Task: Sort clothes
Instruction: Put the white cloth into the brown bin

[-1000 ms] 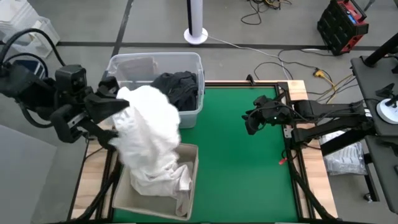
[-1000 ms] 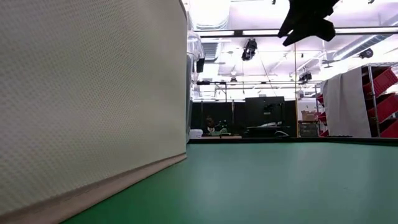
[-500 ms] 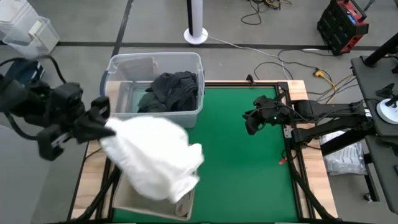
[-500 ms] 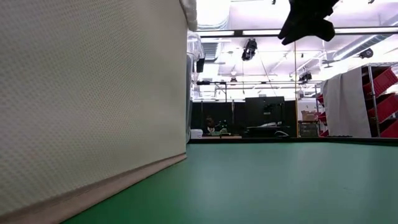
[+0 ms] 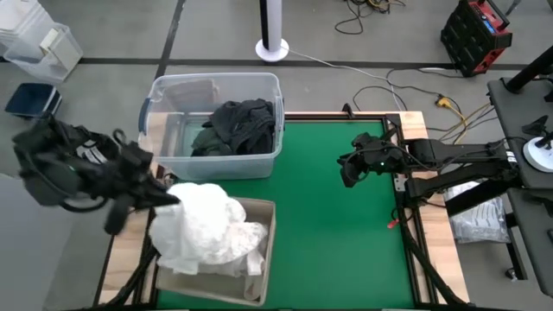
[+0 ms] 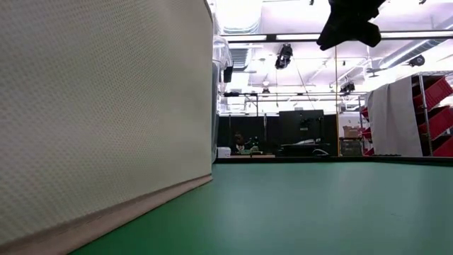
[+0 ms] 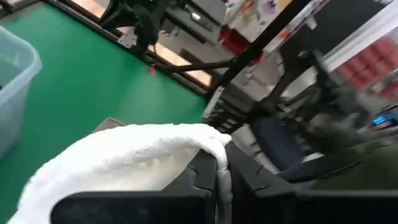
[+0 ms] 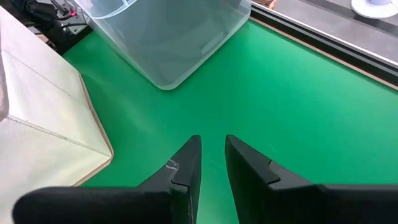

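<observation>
A white garment [image 5: 206, 229] is bunched over the beige fabric bin [image 5: 262, 275] at the table's near left. Its lower bulk lies inside the bin. My left gripper [image 5: 162, 197], at the bin's left far corner, is shut on the garment [image 7: 118, 165]. Dark clothes [image 5: 235, 125] lie heaped in the clear plastic tub [image 5: 173, 91] at the far left. My right gripper [image 5: 349, 169] hangs above the green mat's right part. Its fingers [image 8: 211, 146] stand a narrow gap apart with nothing between them. My left gripper pinches a bunched edge of the white garment [image 7: 219, 154] between its two fingers. One layer or several, I cannot tell. The fingers come from the table's left, slanting downward. The cloth drapes slack away from them, and its bulk [image 5: 216, 246] rests in the bin.
The green mat [image 5: 337, 250] lies bare between the bin and my right arm. A wooden frame [image 5: 415, 121] borders the table. In the low view the bin's wall [image 6: 106, 113] fills the left half. Cables and a red-black toolbox [image 5: 475, 34] lie on the floor beyond.
My left gripper has swung from beside the tub toward the table's near edge and down, tipping as it went. The white garment went with it. It billowed out over the bin and has now sunk into a bunch in the bin.
</observation>
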